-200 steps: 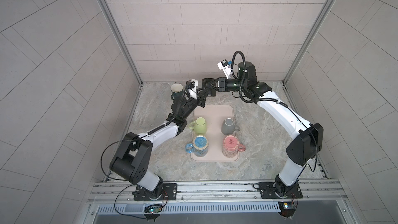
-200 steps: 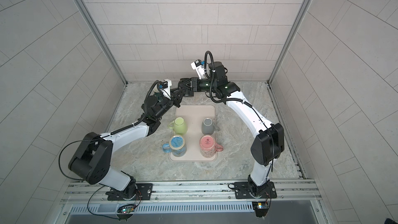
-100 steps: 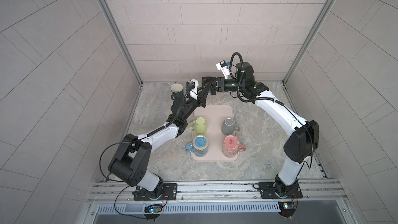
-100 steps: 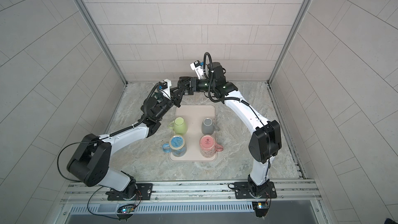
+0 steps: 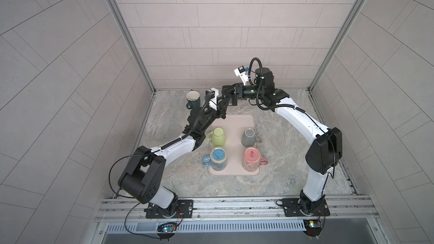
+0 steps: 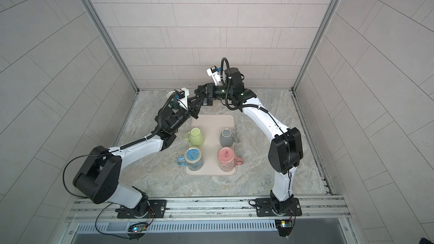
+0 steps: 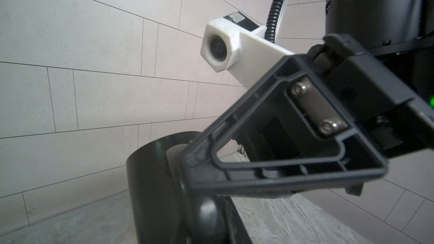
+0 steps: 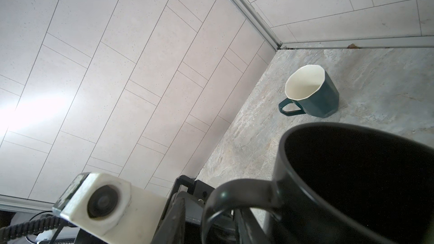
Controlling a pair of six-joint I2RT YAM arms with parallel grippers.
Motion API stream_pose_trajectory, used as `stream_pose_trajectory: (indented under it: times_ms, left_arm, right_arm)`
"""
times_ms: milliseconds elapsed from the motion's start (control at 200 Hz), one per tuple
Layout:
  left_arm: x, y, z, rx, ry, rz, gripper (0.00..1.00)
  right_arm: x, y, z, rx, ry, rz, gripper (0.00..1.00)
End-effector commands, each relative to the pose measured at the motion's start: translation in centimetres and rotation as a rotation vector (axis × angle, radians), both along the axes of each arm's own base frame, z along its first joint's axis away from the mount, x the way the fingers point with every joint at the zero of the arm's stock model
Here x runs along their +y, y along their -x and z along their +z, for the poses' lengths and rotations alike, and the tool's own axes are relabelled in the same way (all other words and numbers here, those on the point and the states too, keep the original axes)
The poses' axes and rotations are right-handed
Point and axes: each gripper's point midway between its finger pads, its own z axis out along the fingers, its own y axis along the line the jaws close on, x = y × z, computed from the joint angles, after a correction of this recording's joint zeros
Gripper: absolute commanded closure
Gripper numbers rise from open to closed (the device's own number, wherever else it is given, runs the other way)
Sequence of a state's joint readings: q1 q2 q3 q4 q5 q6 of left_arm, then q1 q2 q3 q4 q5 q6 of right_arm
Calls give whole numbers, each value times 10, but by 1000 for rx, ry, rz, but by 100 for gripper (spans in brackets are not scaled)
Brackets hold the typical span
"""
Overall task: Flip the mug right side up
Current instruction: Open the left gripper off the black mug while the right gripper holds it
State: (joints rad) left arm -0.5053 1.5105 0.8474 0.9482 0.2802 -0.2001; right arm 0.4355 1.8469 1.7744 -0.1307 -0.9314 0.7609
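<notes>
**Black mug held off the table between both grippers, beyond the tray's far edge**

Item under inspection: the black mug [image 5: 232, 101]. It is clear of the table [image 5: 281, 160], just past the far edge of the beige tray [image 5: 232, 125], as both top views show. The right wrist view looks into its open mouth and shows its handle pointing toward the left arm. Its exact tilt cannot be judged.

Left gripper [image 5: 225, 103]: it reaches up from the tray's left side. Its jaws are set narrow and closed on the mug's handle, which sits between its fingers [image 8: 180, 210] in the right wrist view.

Right gripper [image 5: 226, 95]: it comes in from beyond the tray's far right corner. Its jaws are partly closed and hold the mug. In the left wrist view one of its fingers [image 7: 258, 174] lies against the mug's outer wall. The other finger is hidden.

Surroundings: a dark green mug [image 5: 193, 99] stands upright on the table past the tray's far left corner, apart from both grippers. Four mugs stand on the tray:
- the green mug [image 5: 218, 136], far left
- the grey mug [image 5: 249, 136], far right
- the blue mug [image 5: 218, 160], near left
- the pink mug [image 5: 251, 160], near right, with its stamped base facing up
</notes>
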Motion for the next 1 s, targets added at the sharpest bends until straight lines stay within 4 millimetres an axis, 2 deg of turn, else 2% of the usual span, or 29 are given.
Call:
stream_pose_trajectory:
  times_ms: [0, 290, 540, 786, 991]
  left_arm:
    - [4, 30, 76, -242, 92, -39, 100]
    - [-5, 28, 67, -223, 56, -63, 100]
    - [-13, 27, 64, -214, 35, -92, 100]
    - [-20, 26, 58, -193, 6, -130, 100]
    - [-23, 25, 51, -180, -14, -140, 100]
  right_arm:
    - [5, 2, 1, 20, -14, 24, 64]
    - [10, 1, 1, 40, -23, 37, 64]
    - [16, 2, -7, 69, -18, 54, 73]
    - [16, 4, -11, 82, -10, 65, 78]
    - [16, 5, -17, 92, 1, 67, 90]
